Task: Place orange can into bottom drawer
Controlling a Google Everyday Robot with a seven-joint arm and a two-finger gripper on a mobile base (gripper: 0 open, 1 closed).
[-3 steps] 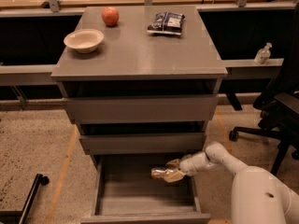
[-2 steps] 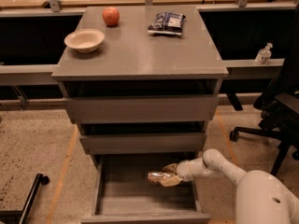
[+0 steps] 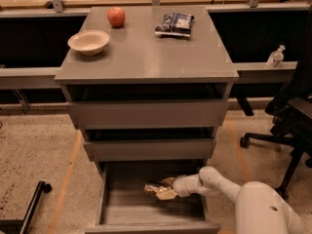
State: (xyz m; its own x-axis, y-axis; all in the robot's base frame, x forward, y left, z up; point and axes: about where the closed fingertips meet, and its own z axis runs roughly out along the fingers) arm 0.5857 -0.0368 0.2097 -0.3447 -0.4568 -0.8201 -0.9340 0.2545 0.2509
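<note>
One orange can (image 3: pixel 155 187), lying on its side, has its right end between the opening fingers of the robot's gripper (image 3: pixel 164 191), low inside the open bottom drawer (image 3: pixel 127 209). The drawer's grey floor spreads below and to the left of the gripper. From where one stands it is not clear whether the can already rests on that floor or hangs just over it.

Far above the gripper, on the cabinet top, sit an apple (image 3: pixel 116 16), a bowl (image 3: pixel 88 41) and a snack bag (image 3: pixel 174 24); none of them has been disturbed.

The can looks light, thin-walled and shiny. It is probably stiff enough for a firm hold, yet it would likely dent under a hard squeeze and slip along its smooth skin. Set down on its side, it may roll. The safer hold would be across the round body near mid-length, not at the rims.

Compared with a second ago, the gripper and can have travelled left and downward. They have gone from near the drawer's right wall toward its middle, and the arm is stretched further in.
</note>
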